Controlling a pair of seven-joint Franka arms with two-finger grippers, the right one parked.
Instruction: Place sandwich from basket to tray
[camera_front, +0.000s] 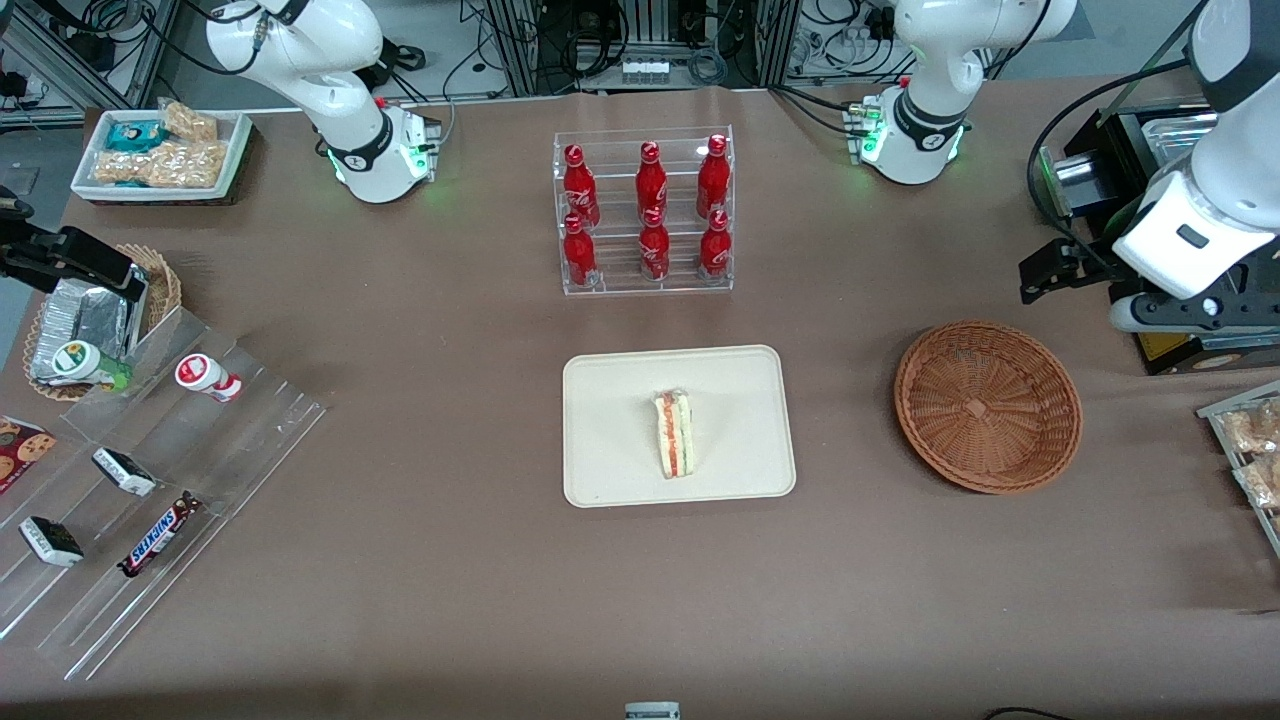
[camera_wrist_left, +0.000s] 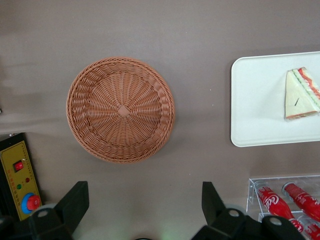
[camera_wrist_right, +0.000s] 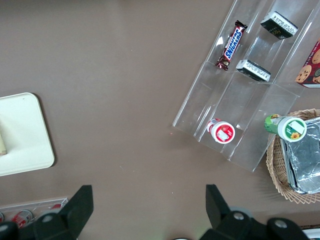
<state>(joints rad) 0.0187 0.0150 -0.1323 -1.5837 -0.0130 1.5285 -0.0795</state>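
The sandwich (camera_front: 675, 433) lies on the cream tray (camera_front: 610, 400) at the middle of the table, cut edge with red and green layers showing. It also shows in the left wrist view (camera_wrist_left: 301, 94) on the tray (camera_wrist_left: 255, 100). The round brown wicker basket (camera_front: 988, 405) stands beside the tray, toward the working arm's end, and holds nothing; the wrist view shows its bare weave (camera_wrist_left: 120, 109). My left gripper (camera_front: 1170, 310) hangs high above the table, farther from the front camera than the basket. Its fingers (camera_wrist_left: 75, 200) are wide open and empty.
A clear rack of red cola bottles (camera_front: 645, 215) stands farther from the front camera than the tray. A black box with a yellow panel (camera_wrist_left: 20, 175) sits under my gripper. A tray of snack packs (camera_front: 1255, 450) lies at the working arm's table end. Clear shelves with snacks (camera_front: 150, 480) lie toward the parked arm's end.
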